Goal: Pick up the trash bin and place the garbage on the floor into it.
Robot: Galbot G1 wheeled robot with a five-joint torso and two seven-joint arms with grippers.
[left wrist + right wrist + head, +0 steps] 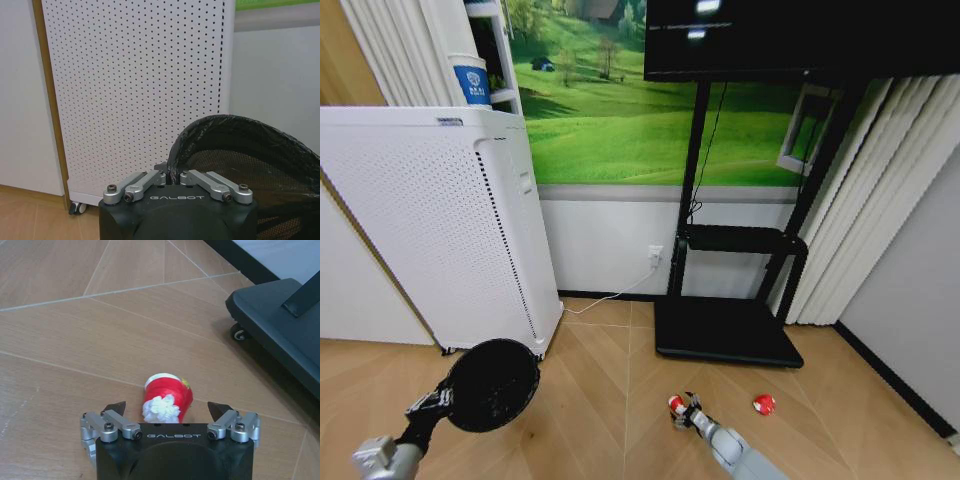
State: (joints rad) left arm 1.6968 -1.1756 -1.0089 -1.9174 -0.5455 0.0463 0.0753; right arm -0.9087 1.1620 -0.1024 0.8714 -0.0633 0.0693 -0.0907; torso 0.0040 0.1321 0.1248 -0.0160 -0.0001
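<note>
My left gripper (442, 398) is shut on the rim of the black mesh trash bin (492, 384) and holds it off the floor at the lower left. In the left wrist view the fingers (150, 178) pinch the bin's rim (235, 125), which carries a black liner. My right gripper (687, 412) is low over the wooden floor. It stands open around a red-and-white crumpled scrap (166, 398), which lies between its fingertips (116, 407). In the head view that scrap (675, 403) sits just left of the gripper. A second red scrap (764, 404) lies on the floor to the right.
A tall white perforated appliance (430, 230) on castors stands at the left, close behind the bin. The black TV stand's base (725, 332) rests on the floor just beyond the scraps, with one castor (239, 333) near the right gripper. White curtains (860, 210) hang at the right.
</note>
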